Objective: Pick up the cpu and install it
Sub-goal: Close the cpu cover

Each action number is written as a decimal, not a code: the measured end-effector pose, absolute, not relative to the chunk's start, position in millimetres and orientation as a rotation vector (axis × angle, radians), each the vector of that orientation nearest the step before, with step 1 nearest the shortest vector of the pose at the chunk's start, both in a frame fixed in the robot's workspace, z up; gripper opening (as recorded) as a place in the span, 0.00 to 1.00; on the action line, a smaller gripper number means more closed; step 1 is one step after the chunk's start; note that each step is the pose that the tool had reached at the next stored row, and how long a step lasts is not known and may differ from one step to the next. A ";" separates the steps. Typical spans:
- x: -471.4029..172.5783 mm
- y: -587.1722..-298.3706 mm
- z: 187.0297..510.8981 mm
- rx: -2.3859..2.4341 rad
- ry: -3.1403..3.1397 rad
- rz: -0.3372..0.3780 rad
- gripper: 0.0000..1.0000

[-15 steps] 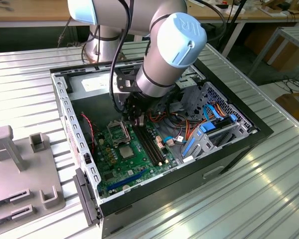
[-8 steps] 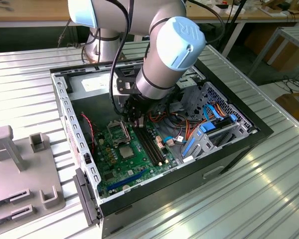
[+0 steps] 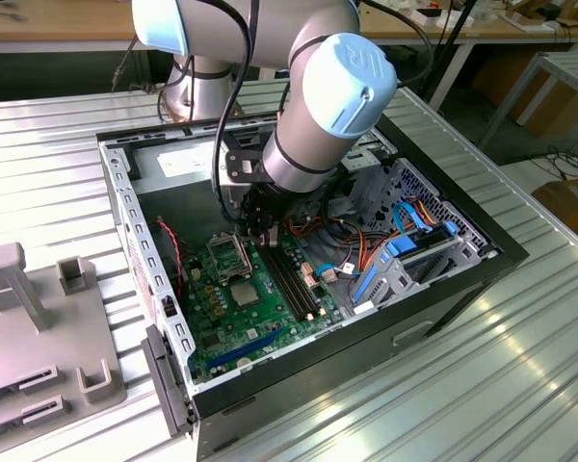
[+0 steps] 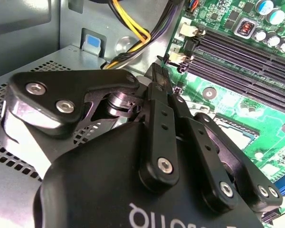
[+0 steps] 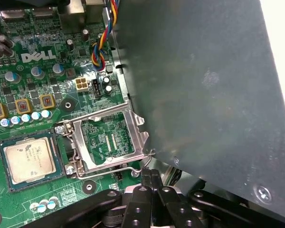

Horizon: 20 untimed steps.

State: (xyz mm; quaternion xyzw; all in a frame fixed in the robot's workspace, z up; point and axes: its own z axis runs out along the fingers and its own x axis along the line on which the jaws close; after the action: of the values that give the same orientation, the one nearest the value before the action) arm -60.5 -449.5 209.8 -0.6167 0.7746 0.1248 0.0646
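The cpu (image 5: 28, 160) lies flat in its socket on the green motherboard (image 5: 38, 76), silvery top up; in the exterior view the cpu (image 3: 243, 293) sits mid-board. The hinged metal socket frame (image 5: 138, 130) beside it stands swung open, with its wire lever (image 5: 109, 172) released. My gripper (image 5: 152, 175) is shut, its black fingers pressed together, with the tips at the lever's hooked end. The wire is not pinched between them. The gripper (image 4: 157, 67) points down at the board's edge, and in the exterior view the gripper (image 3: 262, 236) hangs inside the open computer case.
A dark grey case wall (image 5: 204, 95) rises close beside the socket. Long black memory slots (image 4: 242, 52) run along the board. Yellow and black cables (image 4: 137, 28) hang near the fingers. A grey drive cage with blue parts stands in the case's right side. Grey fixtures (image 3: 39, 327) stand on the ribbed table.
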 end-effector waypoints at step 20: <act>-59.9 -449.6 209.9 -1.807 2.358 0.362 0.11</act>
State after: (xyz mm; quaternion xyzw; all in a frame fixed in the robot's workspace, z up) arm -59.9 -449.6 209.9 -0.6022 0.7857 0.1206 0.0742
